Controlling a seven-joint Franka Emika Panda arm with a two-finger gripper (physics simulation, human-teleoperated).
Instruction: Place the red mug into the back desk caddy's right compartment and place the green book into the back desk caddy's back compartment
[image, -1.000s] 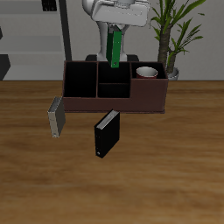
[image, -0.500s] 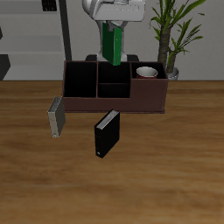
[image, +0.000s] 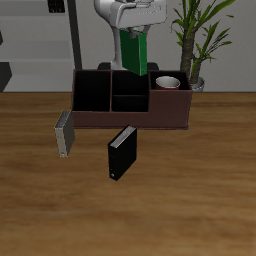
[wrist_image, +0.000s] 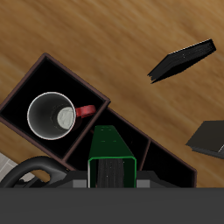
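From outside, the pincer (image: 133, 30) pinches the green book (image: 134, 52) — it's risen slightly and hangs above the back desk caddy (image: 130, 100). Wrist view: red mug (wrist_image: 53, 115) already sits in the right compartment (wrist_image: 26, 94), so only the book's left.

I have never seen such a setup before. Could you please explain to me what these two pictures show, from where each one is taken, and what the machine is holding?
These are simulator renders, not photographs. The machine is a robot arm with a two-finger gripper, steered by a person. One picture looks at the table from the front and above. The other comes from a camera on the gripper itself, looking straight down.

The gripper holds a green book upright above the caddy, a dark box with compartments. In the wrist view the book hangs over the caddy's small middle sections. The red mug already stands in the wide end compartment. On the table before the caddy are a black book and a grey-white book, both untouched.
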